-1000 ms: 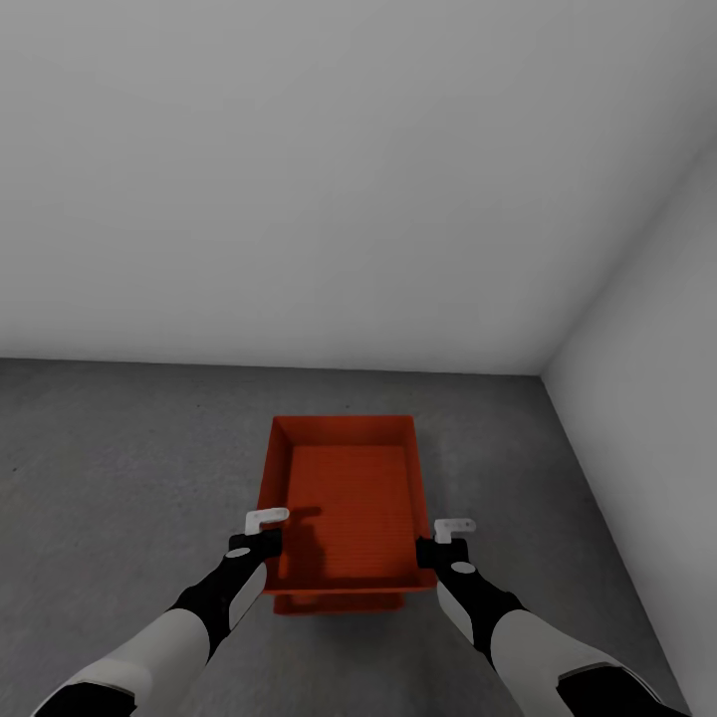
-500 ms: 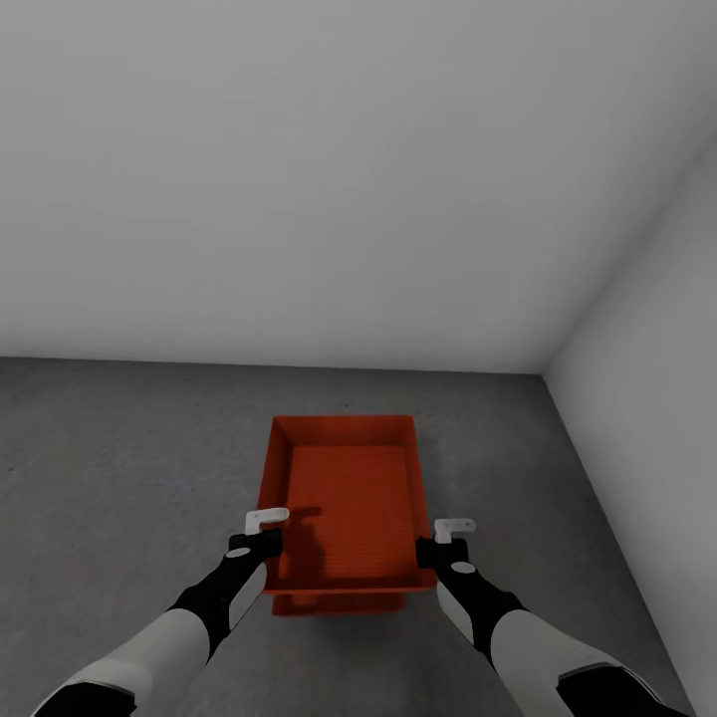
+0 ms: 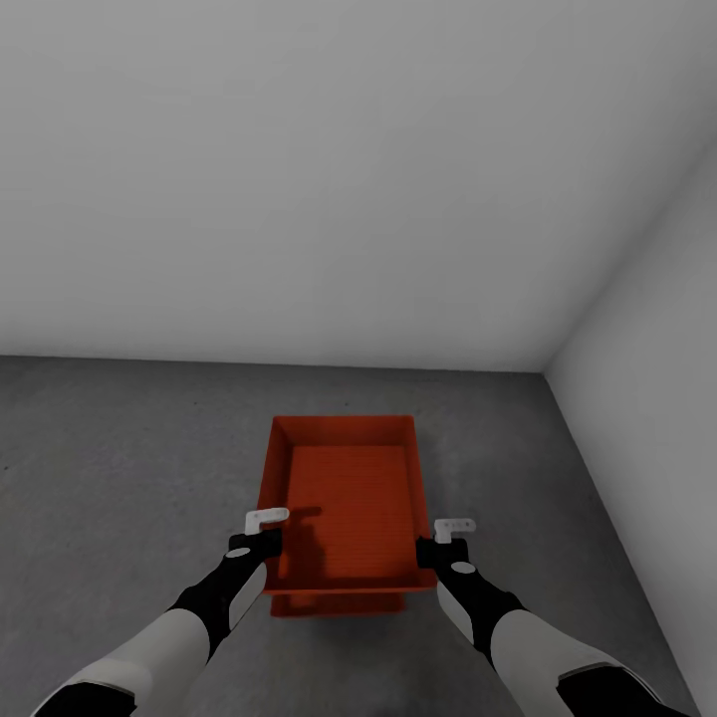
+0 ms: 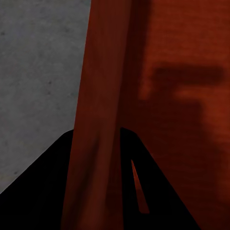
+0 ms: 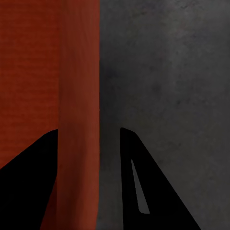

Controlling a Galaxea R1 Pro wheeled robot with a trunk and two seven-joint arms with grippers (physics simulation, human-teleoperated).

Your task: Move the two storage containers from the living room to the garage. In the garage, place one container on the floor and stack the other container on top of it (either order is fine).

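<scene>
1. Below, over the grey concrete floor near the corner of two white walls, an upper storage container is seen held above a lower storage container, whose near edge peeks out beneath.
2. Its left long wall is straddled by the left gripper, a finger on each side, holding it.
3. Its right wall is straddled likewise by the right gripper, with a gap on the outer side.

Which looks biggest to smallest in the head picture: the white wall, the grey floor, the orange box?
1. Plain white back wall
2. Speckled dark grey concrete floor
3. Orange-red rectangular box

The box sits nearest the camera, yet looks smallest.
</scene>
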